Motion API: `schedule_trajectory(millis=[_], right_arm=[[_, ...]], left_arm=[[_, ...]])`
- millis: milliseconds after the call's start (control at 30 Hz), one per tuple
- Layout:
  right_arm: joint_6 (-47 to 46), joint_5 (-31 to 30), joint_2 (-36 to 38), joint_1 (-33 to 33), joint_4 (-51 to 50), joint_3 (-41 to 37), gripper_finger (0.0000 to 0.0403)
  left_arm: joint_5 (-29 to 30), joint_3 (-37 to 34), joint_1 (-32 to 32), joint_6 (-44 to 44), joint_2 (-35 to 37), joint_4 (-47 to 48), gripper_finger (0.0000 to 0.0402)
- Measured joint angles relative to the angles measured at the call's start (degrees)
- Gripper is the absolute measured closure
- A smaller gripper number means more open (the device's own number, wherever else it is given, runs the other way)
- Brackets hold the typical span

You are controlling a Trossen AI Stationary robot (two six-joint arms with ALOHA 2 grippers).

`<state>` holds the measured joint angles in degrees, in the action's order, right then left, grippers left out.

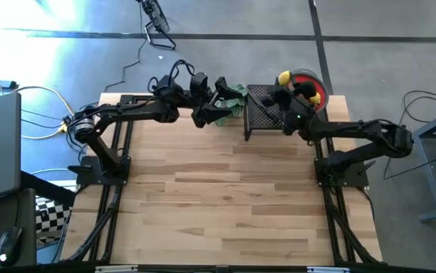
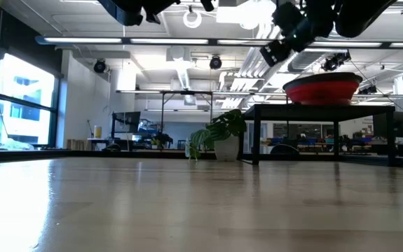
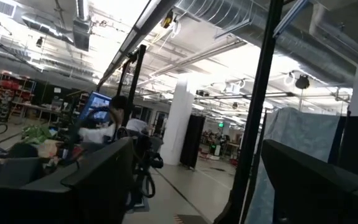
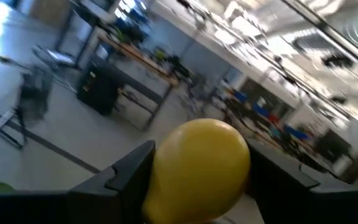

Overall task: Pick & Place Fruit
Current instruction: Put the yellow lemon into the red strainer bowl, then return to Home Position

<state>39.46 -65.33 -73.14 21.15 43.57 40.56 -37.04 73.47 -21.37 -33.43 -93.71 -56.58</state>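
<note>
Between right gripper (image 4: 197,180) jaws: yellow fruit (image 4: 197,168), smooth, rounded, gripped; left gripper (image 3: 191,180) jaws open.

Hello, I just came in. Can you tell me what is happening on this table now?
The robot is moving toy fruit. The right end effector is shut on a yellow fruit and holds it up in the air, near the red bowl that sits on a small black stand at the far edge of the table. The left end effector is open and empty, raised beside the green leafy plant.
</note>
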Motion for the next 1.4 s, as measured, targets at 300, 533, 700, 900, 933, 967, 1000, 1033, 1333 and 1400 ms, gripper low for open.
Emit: schedule_trajectory(millis=[300,533,700,900,933,967,1000,1033,1333,1400], right_arm=[[-17.2,-0.7,0.0,5.7,-17.9,0.0,0.0184],[-26.5,-0.2,0.0,7.8,-26.8,0.1,0.0183],[-26.3,-0.3,0.1,7.8,-26.3,0.1,0.0182],[-25.7,-2.4,0.3,7.6,-25.0,0.1,0.0164],[-25.7,-3.5,0.3,7.6,-24.7,0.1,0.0159],[-25.7,-4.7,0.3,7.6,-24.5,0.1,0.0155],[-25.7,-5.6,0.5,7.6,-24.5,0.0,0.015],[-25.6,-6.4,0.7,7.6,-24.6,0.0,0.0146],[-23.1,-6.7,5.9,4.6,-24.5,0.0,0.0124],[-22.6,-6.7,7.5,3.6,-24.6,0.0,0.0124]], left_arm=[[-0.1,0.0,0.0,0.0,0.0,0.0,0.0052],[-0.1,0.0,0.0,0.0,0.0,0.0,0.0052],[-0.1,0.0,0.0,0.0,0.0,0.1,0.0052],[-0.1,0.0,0.0,0.0,-0.1,0.1,0.0052],[-0.1,0.0,0.0,0.0,-0.1,0.1,0.0052],[-0.1,0.0,0.0,0.0,-0.1,0.1,0.0052],[-0.1,0.0,0.0,0.0,-0.1,0.1,0.0052],[-0.1,0.0,0.0,0.0,-0.1,0.1,0.0052],[-0.1,0.0,0.0,0.0,-0.1,0.1,0.0052],[-0.1,0.0,0.0,0.0,-0.1,0.1,0.0052]])
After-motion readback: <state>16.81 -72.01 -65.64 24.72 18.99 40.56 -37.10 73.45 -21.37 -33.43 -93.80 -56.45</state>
